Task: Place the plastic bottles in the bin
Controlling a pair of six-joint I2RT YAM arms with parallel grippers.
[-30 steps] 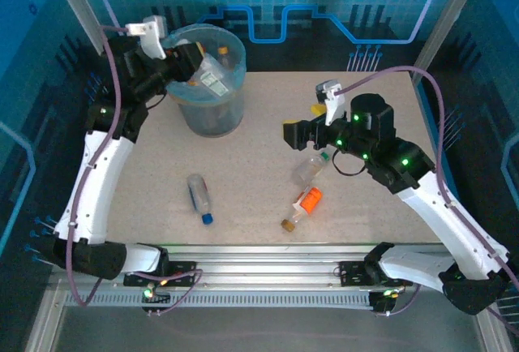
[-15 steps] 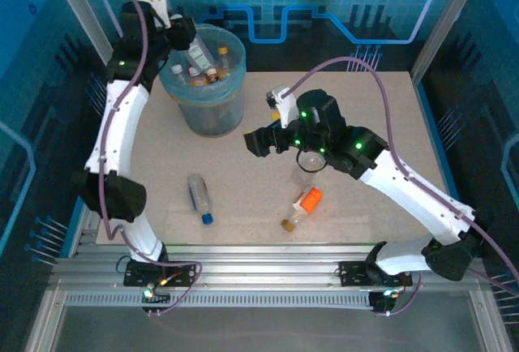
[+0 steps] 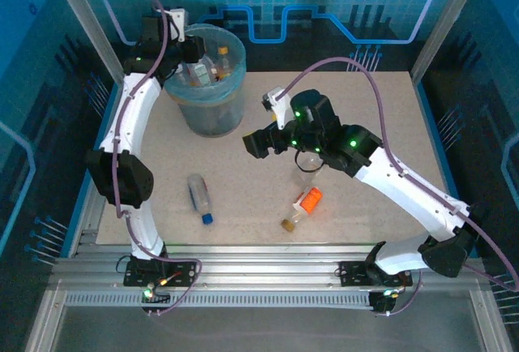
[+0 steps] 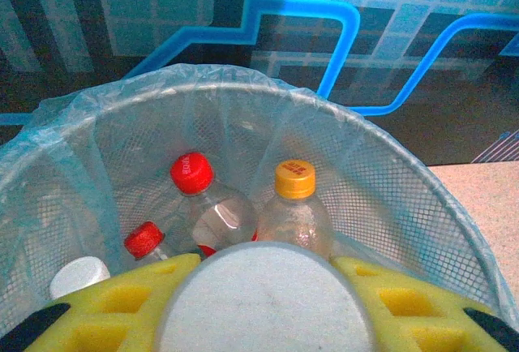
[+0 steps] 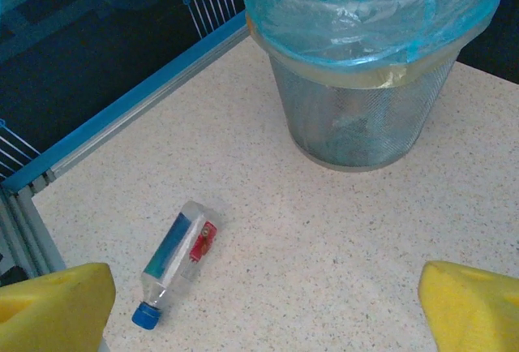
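One blue-cap bottle (image 5: pixel 180 259) lies on table (image 5: pixel 324 230); L gripper (image 3: pixel 190 50) clamps 2nd bottle (image 4: pixel 263 291) over bin (image 4: pixel 405 182); R gripper (image 5: pixel 268 303) fingers wide apart.

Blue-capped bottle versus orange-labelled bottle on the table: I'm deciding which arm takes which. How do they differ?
The blue-capped bottle has a blue-and-red label; the orange-labelled bottle has a brownish cap. The first lies left of centre, the second right. Both lie on their sides outside the bin.

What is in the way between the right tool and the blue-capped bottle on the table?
Nothing I can see. Just bare table lies between the open right tool and the blue-capped bottle, which lies on its side.
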